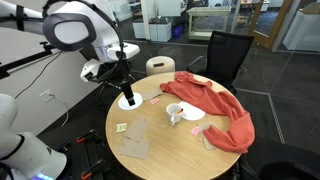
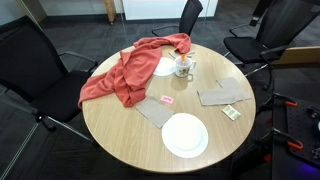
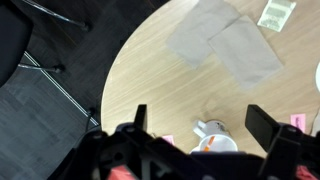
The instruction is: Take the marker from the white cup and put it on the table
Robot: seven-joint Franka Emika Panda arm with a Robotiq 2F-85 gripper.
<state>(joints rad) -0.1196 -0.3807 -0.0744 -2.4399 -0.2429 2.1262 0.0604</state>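
Observation:
The white cup stands upright on the round wooden table, with its handle to the left in the wrist view. An orange marker leans inside it. My gripper is open and empty, well above the table, and the cup shows between its two fingers. In both exterior views the cup stands beside the red cloth. In an exterior view my gripper hangs over the table's edge, above a white plate. Its fingertips just show at the top edge of the view from across the table.
A red cloth lies across the table. A flat white plate, a shallow white dish, grey napkins and a pink note lie around. Black chairs surround the table.

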